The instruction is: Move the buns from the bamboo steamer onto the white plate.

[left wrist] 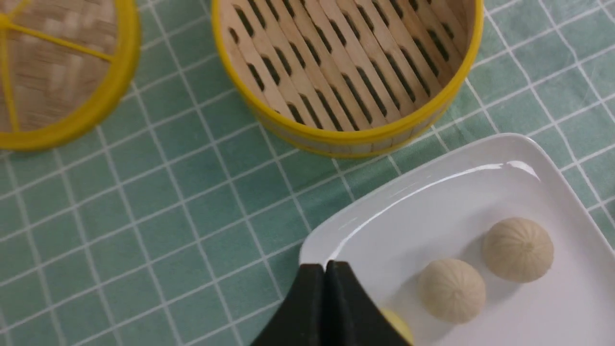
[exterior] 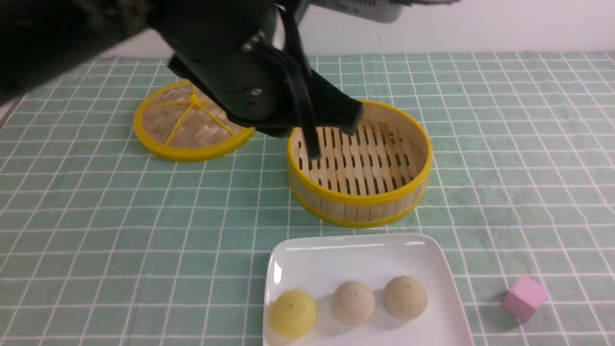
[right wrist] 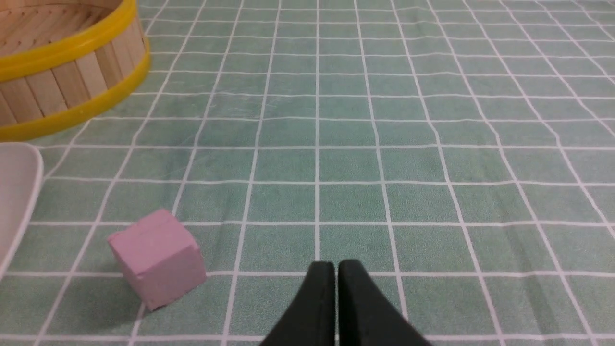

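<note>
All three buns lie in a row on the white plate (exterior: 365, 254): a yellow one (exterior: 293, 313) and two cream ones (exterior: 354, 302) (exterior: 405, 297). The bamboo steamer (exterior: 360, 202) behind the plate holds nothing on its slatted floor. My left arm (exterior: 250, 86) hangs blurred over the steamer's left side. In the left wrist view my left gripper (left wrist: 326, 265) is shut and empty above the plate's corner (left wrist: 432, 192), partly hiding the yellow bun (left wrist: 399, 324) beside the cream buns (left wrist: 451, 290) (left wrist: 518, 249). My right gripper (right wrist: 336, 264) is shut but for a thin slit, empty, over bare cloth.
The steamer's flat woven lid (exterior: 192, 120) with yellow spokes lies at the back left. A pink cube (exterior: 524, 297) sits right of the plate, close to my right gripper in the right wrist view (right wrist: 156, 257). Green checked cloth covers the table.
</note>
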### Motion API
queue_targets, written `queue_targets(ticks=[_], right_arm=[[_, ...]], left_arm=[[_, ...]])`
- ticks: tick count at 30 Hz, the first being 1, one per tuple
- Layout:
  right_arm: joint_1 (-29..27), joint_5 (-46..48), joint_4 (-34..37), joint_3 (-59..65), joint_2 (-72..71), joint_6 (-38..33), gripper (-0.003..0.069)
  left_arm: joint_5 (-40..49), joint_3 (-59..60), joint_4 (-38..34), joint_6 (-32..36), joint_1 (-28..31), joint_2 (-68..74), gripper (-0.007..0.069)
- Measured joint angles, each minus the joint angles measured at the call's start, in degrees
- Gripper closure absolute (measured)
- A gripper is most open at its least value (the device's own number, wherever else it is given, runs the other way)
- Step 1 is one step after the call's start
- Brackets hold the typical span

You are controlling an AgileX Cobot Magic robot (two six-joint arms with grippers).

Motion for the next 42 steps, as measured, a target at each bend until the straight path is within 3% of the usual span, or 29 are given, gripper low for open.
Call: queue_targets(ticks=[6,13,15,21,25,27,32,42], right_arm=[[-0.06,0.00,0.00,0.00,0.00,0.00,0.0624],[-0.06,0.00,0.00,0.00,0.00,0.00,0.0615],[-0.06,0.00,0.00,0.00,0.00,0.00,0.0613],[-0.06,-0.06,0.00,0.02,0.00,0.00,0.0606],[-0.06,-0.06,0.00,0.02,0.00,0.00,0.0601],[-0.06,-0.06,0.00,0.02,0.00,0.00,0.0598],[-0.06,-0.06,-0.02,0.02,0.00,0.00,0.0590],[-0.06,-0.06,-0.02,0.02,0.00,0.00,0.0577]], left_arm=[[3.35,1.24,2.46,0.51,0.00,-11.97,0.0617],[1.76,20.59,2.23,-3.76,0.00,-31.26,0.0617],[-3.17,28.01,1.41,-5.00,0.00,-36.62,0.0617],[-32.76,54.04,2.58,-16.24,0.00,-53.39,0.0617],[-54.98,67.89,10.91,-24.69,0.00,-60.07,0.0613],[-60.90,71.90,14.29,-26.07,0.00,-61.16,0.0612],[-66.01,78.44,19.36,-27.11,0.00,-61.46,0.0608],[-65.78,81.12,20.11,-29.26,0.00,-61.46,0.0601]])
